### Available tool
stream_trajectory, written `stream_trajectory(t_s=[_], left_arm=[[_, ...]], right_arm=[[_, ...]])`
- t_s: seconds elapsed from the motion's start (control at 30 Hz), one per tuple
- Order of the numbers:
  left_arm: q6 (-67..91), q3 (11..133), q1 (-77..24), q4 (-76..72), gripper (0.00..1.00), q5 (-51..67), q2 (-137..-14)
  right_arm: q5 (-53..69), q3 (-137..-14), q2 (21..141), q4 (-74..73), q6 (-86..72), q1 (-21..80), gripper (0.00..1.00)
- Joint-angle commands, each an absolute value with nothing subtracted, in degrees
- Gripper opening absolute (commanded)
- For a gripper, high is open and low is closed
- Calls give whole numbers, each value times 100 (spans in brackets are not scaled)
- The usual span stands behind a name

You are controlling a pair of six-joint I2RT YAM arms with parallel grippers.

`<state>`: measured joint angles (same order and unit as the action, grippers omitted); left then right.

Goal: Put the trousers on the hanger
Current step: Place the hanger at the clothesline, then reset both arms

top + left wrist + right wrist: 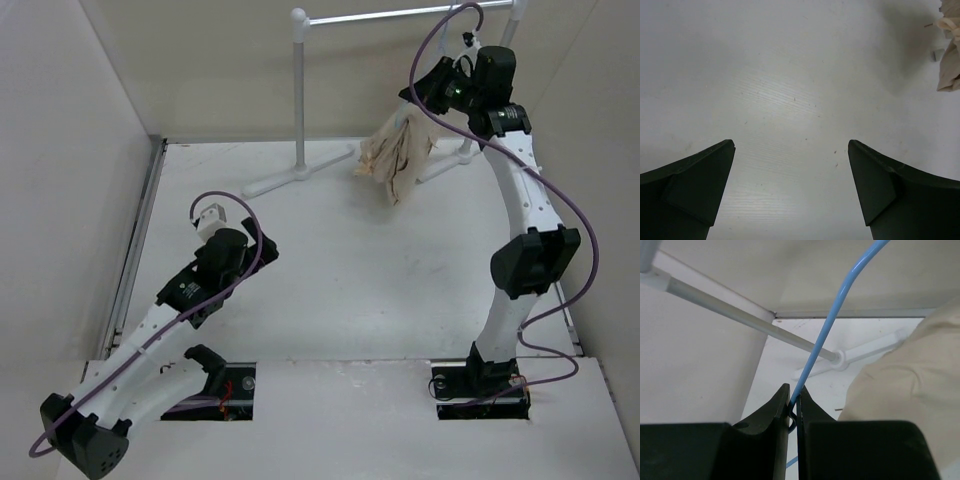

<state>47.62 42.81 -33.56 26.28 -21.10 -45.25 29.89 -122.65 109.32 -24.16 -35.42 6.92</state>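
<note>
The trousers hang as a crumpled beige bundle of soft, creased cloth in the upper right of the top view, beside the white-tube garment rack with its silver bar. In the right wrist view the hanger shows as a thin, smooth, pale-blue curved rod. The right gripper pinches its dark wedge fingers almost together on that rod. At the lower left, the left gripper is spread wide and holds nothing, above the matte white table.

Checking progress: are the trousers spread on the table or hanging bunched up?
Hanging, bunched. The top view shows the trousers hanging as a folded bundle by the right gripper, which is shut on the hanger.
</note>
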Motion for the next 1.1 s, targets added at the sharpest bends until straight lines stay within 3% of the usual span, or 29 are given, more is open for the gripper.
stream_trajectory(t_s=[0.0, 0.1, 0.2, 0.37, 0.5, 0.57, 0.83, 1.07], left_arm=[[4966, 4175, -3213, 2470, 100, -1618, -4570], [5018, 4087, -3116, 2435, 100, -1372, -4684], [5054, 4052, -2967, 2434, 100, -1239, -4807], [5054, 4104, -2729, 2505, 100, -1161, -4922], [5036, 4174, -2606, 2531, 100, -1107, -4966], [5001, 4323, -2527, 2592, 100, -1107, -5106], [4816, 5088, -2544, 2821, 100, -1143, -5958], [4834, 5440, -2983, 2742, 100, -1169, -6679]], right_arm=[[3138, -12473, 10793, -2031, -3331, 628, 3], [2998, -11990, 10740, -1864, -3322, 655, 5], [2813, -11751, 10731, -1740, -3392, 655, 16], [2646, -11620, 10574, -1731, -3401, 655, 57], [2453, -11391, 10249, -1731, -3366, 663, 76], [2338, -11225, 10003, -1749, -3349, 646, 100], [1759, -9592, 8325, -1600, -3287, 461, 100], [564, -6649, 6339, -1538, -3585, 557, 100]])
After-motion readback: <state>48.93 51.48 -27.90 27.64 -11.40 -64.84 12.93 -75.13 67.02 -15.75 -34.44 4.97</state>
